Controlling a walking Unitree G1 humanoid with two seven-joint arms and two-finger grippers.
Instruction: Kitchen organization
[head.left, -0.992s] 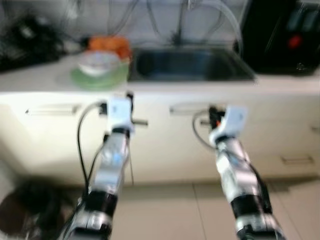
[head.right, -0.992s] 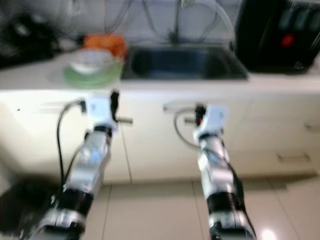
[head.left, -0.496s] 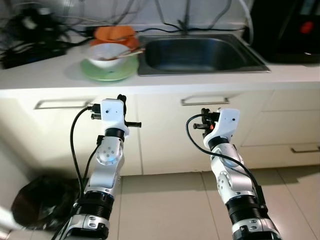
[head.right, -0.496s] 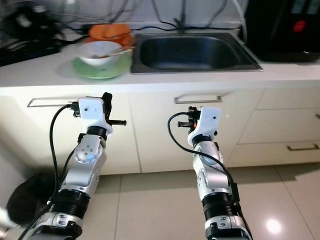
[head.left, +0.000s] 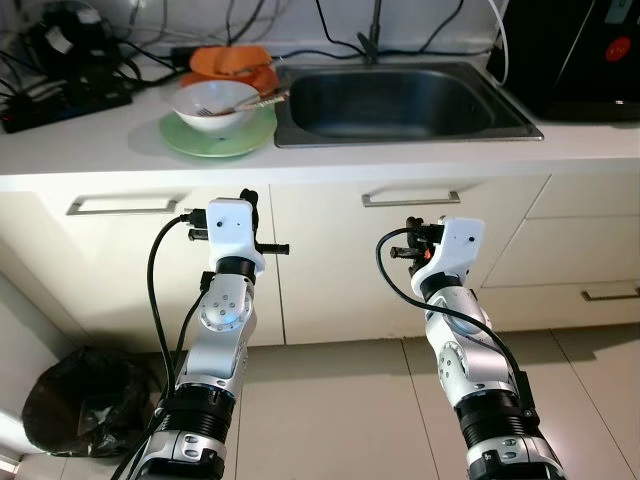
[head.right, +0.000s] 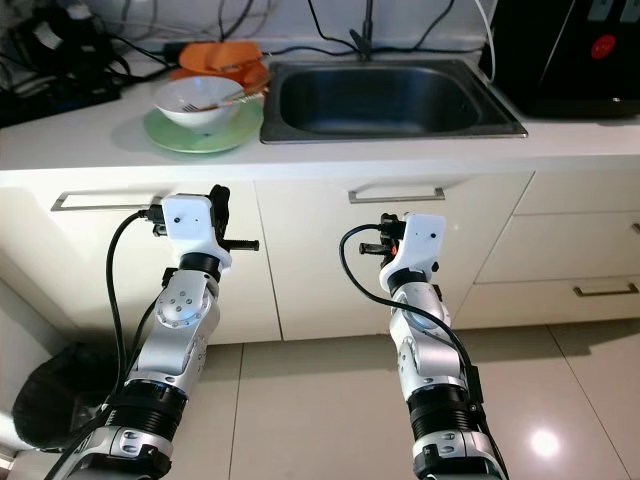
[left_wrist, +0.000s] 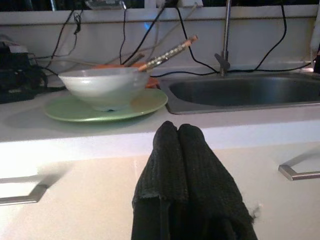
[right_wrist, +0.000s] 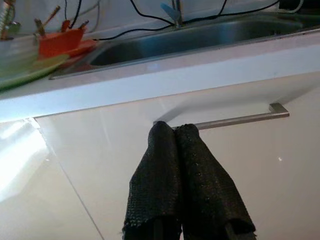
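A white bowl (head.left: 215, 101) holding a fork rests on a green plate (head.left: 180, 140) on the white counter, left of the steel sink (head.left: 400, 95). Orange dishes (head.left: 232, 60) are stacked just behind the bowl. Both arms are raised in front of the cabinet doors, below the counter's edge. My left gripper (left_wrist: 177, 131) is shut and empty, pointing toward the counter under the green plate (left_wrist: 145, 102). My right gripper (right_wrist: 172, 131) is shut and empty too, facing the cabinet handle (right_wrist: 240, 119) beneath the sink.
A black appliance (head.left: 590, 50) stands on the counter right of the sink. Tangled cables and a power strip (head.left: 60, 70) lie at the back left. A black rubbish bag (head.left: 80, 400) sits on the tiled floor at lower left. Drawers with handles (head.left: 610, 294) are at right.
The camera has steadied and shifted a little, so the blurred picture is now sharp. Both arms keep the same raised pose before the cabinets.
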